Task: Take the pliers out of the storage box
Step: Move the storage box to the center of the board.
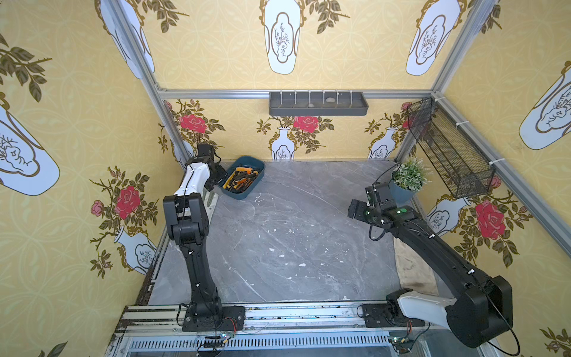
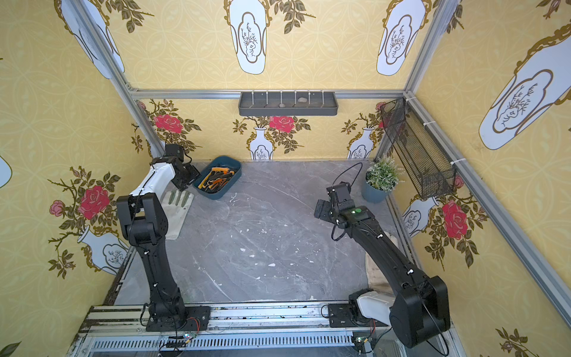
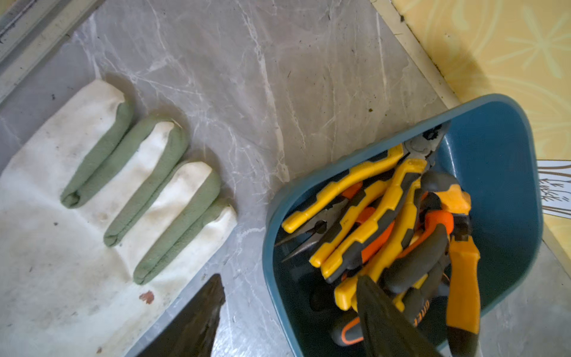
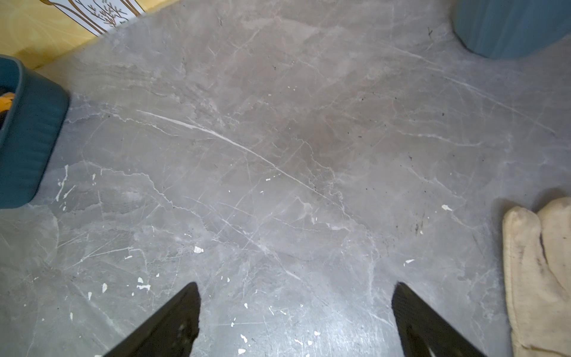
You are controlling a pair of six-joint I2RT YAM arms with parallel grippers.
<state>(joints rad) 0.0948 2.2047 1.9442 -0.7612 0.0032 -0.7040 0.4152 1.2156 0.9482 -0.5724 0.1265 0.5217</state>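
While left gripper (image 3: 289, 278) and right gripper (image 4: 296, 285) gape, I see the storage box (image 1: 244, 194) at the marble table's (image 1: 293, 235) far-left corner.

We get bright, even light in both top views, stretched at the edges; wrist views are dimmer, and the right gripper (image 4: 295, 287) blurs close up.

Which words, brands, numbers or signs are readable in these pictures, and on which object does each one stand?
No text can be read with certainty.
Orange letters on a grey plier handle in the storage box: blurred and partly hidden.
Small mark on a yellow plier handle: too small.
Elsewhere: none.
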